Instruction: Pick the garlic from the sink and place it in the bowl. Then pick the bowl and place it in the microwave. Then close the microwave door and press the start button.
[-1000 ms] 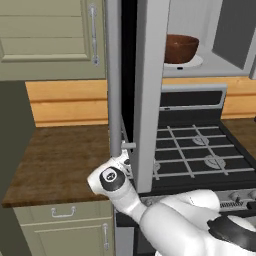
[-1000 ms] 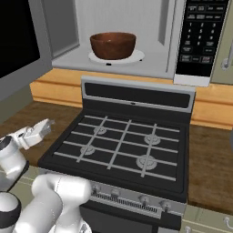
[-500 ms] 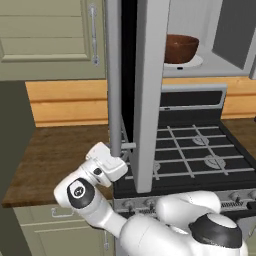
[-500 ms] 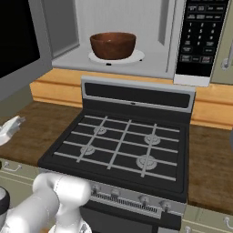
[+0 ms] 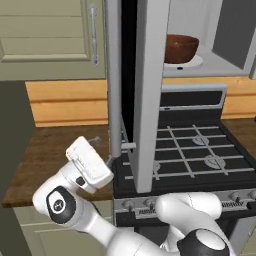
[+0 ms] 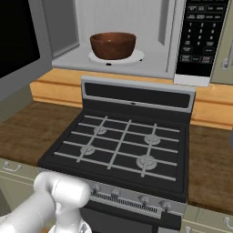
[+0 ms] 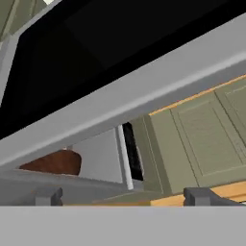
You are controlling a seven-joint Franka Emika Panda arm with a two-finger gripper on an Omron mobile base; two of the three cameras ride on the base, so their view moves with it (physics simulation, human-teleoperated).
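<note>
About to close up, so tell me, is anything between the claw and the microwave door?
Nothing visible. The open claw looks straight at the microwave door, with open space between. The bowl already sits inside the microwave.

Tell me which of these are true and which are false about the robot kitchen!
1. The bowl sits inside the microwave. True.
2. The microwave door is shut. False: it stands open, swung out over the stove.
3. The hand holds the bowl. False: its fingers are apart, with nothing between them.
4. The bowl rests on a white round plate. True.
5. A pot stands on the stove. False: its burners are bare.
</note>
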